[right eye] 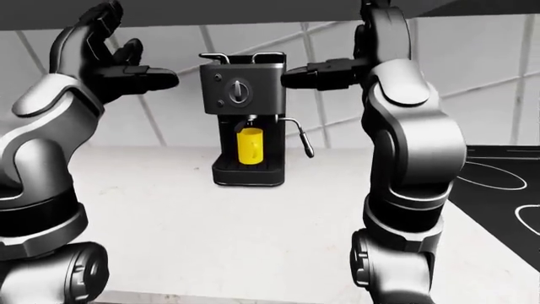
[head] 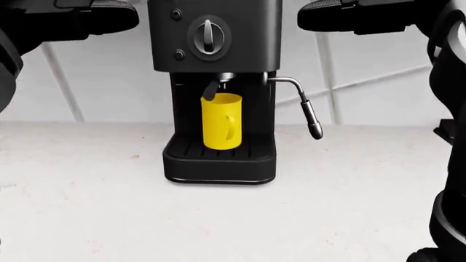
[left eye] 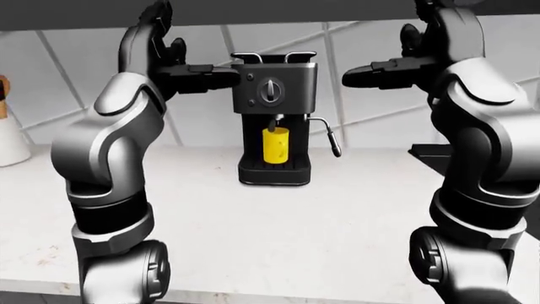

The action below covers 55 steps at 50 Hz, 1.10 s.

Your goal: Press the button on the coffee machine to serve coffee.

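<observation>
Buttons: two small round ones on the coffee machine's point(head: 214, 87) upper face panel, left of the big dial point(head: 209, 36). Upper button point(head: 175, 15) near the panel's top-left corner, lower button point(head: 179, 54) just below and left of the dial. Can't tell from the views which one serves coffee.

Yellow mug point(head: 221, 121) sits upright on the drip tray under the spout, handle facing the camera-right side. Steam wand point(head: 306, 109) hangs off the machine's right side. Machine stands on a pale counter point(head: 109, 207) against a tiled wall.

Left hand point(left eye: 182, 66): raised at panel height, fingers extended and pointing toward the machine's left edge, holding nothing. Fingertips look just beside the housing's left side in the left-eye view; contact can't be confirmed.

Right hand point(left eye: 397, 63): same height on the machine's other side, fingers extended pointing left, empty, clearly apart from the housing.

Key relation: both buttons lie on the left half of the panel, so the left hand is nearer. Buttons face the robot, while the left fingers run sideways along the panel's plane. My read: the hand has to come round onto the face and push in toward the wall.

No brand, label or readable text on the machine.
</observation>
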Tool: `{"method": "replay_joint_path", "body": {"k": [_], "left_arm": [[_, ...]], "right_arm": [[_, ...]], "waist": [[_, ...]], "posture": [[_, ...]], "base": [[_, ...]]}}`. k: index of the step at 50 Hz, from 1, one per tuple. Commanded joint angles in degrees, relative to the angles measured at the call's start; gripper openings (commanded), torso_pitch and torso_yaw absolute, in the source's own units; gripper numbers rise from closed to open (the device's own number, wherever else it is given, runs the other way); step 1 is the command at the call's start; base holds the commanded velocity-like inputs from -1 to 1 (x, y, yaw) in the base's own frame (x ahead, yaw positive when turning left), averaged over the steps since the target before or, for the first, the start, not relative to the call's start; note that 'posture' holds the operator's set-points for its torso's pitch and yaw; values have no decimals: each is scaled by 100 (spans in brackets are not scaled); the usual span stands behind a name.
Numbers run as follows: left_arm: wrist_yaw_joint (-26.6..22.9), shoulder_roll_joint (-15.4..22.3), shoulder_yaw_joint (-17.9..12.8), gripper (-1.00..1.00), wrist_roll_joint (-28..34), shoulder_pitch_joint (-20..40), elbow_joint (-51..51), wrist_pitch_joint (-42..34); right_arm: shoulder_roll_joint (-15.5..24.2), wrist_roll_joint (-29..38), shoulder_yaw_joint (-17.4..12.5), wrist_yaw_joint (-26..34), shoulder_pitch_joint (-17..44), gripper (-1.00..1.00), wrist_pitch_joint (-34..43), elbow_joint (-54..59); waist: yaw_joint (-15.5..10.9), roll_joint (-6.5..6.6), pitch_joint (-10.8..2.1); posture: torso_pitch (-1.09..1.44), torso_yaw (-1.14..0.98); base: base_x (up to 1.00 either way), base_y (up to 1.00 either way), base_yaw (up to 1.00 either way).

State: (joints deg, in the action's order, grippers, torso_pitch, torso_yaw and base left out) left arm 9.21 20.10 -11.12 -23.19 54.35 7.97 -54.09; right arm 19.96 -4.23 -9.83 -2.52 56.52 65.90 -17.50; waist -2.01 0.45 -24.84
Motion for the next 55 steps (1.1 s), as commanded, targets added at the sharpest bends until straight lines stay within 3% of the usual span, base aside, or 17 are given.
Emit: {"method": "replay_joint_path", "body": {"k": [1, 13, 26, 55], "left_arm": [[30, 46, -39, 100, -19, 228, 152, 82], [-13, 41, 11, 100, 68, 165, 155, 162], [166, -2, -96, 100, -271, 127, 1015, -690], [1196, -343, -186, 100, -1797, 58, 2229, -1778]], "right_arm": [[44, 14, -18, -2, 177, 100, -135, -65], [30, -19, -41, -13, 133, 100, -160, -77], [9, -40, -47, -44, 53, 100, -162, -135], [65, -82, -66, -51, 62, 100, -139, -138]], "waist": [[-2, 4, -2], [-18, 13, -114], [-21, 31, -164], [-39, 45, -198]], "posture": [[-85, 0], [-90, 0], [-90, 0], [-90, 0]], "base": [[0, 0, 0], [0, 0, 0], [0, 0, 0], [0, 0, 0]]}}
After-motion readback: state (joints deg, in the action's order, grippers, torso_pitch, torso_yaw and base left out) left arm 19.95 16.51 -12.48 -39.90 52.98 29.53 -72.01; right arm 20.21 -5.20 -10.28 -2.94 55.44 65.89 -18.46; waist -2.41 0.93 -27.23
